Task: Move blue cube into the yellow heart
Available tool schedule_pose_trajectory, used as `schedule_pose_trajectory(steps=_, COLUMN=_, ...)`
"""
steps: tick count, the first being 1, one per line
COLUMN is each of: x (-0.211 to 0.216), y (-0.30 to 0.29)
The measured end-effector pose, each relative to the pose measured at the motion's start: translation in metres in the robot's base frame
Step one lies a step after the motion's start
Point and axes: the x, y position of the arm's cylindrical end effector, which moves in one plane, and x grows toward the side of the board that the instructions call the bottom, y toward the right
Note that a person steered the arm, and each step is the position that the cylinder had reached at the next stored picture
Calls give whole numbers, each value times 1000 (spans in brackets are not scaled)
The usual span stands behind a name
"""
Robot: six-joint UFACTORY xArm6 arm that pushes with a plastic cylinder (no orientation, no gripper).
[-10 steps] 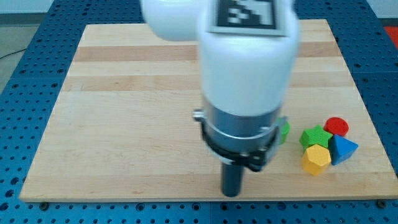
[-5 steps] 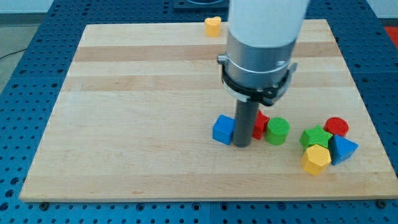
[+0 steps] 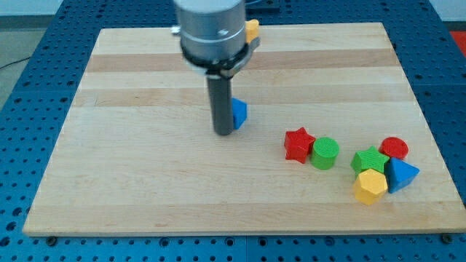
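Observation:
The blue cube [image 3: 239,113] sits near the board's middle, mostly hidden behind my rod, only its right side showing. My tip [image 3: 223,132] rests on the board at the cube's lower left, touching or nearly touching it. The yellow heart [image 3: 252,30] lies at the view's top edge of the board, partly hidden by the arm's body, well above the cube.
A red star [image 3: 298,144] and a green cylinder [image 3: 325,153] lie right of centre. At the lower right cluster a green star [image 3: 369,159], a red cylinder [image 3: 395,148], a yellow hexagon [image 3: 370,186] and a blue triangular block [image 3: 401,175]. The wooden board [image 3: 131,145] sits on a blue pegboard.
My tip has moved up and to the left across the board. The blue cube has moved with it, away from the red star and toward the yellow heart.

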Motion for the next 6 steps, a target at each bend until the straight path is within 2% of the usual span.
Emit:
schedule_pose_trajectory(steps=1, x=-21, y=31)
schedule_pose_trajectory(steps=4, x=-124, y=30)
schedule_pose_trajectory(steps=5, x=-136, y=35)
schedule_pose_trajectory(steps=6, x=-133, y=77)
